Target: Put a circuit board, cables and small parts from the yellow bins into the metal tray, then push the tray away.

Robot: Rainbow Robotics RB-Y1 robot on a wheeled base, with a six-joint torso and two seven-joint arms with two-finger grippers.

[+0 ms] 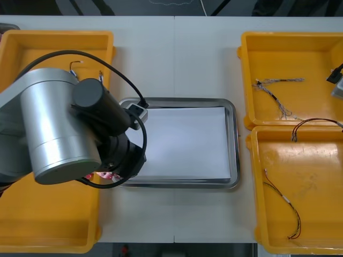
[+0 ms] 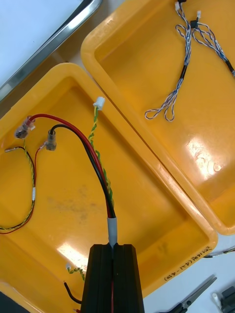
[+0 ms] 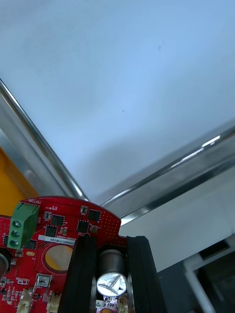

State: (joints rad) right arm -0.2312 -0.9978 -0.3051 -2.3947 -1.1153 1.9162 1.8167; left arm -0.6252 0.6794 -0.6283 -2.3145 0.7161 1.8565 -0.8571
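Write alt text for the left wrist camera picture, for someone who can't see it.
The left gripper is shut on a round red circuit board, holding it at a corner of the metal tray, which is white inside. A sliver of yellow bin shows beside the tray's rim.

1. A white sticker (image 3: 58, 239) on the red circuit board (image 3: 68, 227) carries one line of black printed letters and digits. Seen upside down, it seems to begin "V0A00"; the rest is uncertain.
2. Tiny white print (image 3: 35, 201) sits at that board's rim, above the green terminal block (image 3: 22, 227). It reads "MOTOR", upside down.
3. Black handwriting (image 2: 193, 264) runs along the rim of the near right yellow bin (image 2: 147, 220), the one with the red and black cable (image 2: 93, 156). It includes a bracketed number starting "4"; the rest is illegible.
4. Faint worn marks (image 2: 205, 159) on the floor of the far right yellow bin (image 2: 147, 63) cannot be read.
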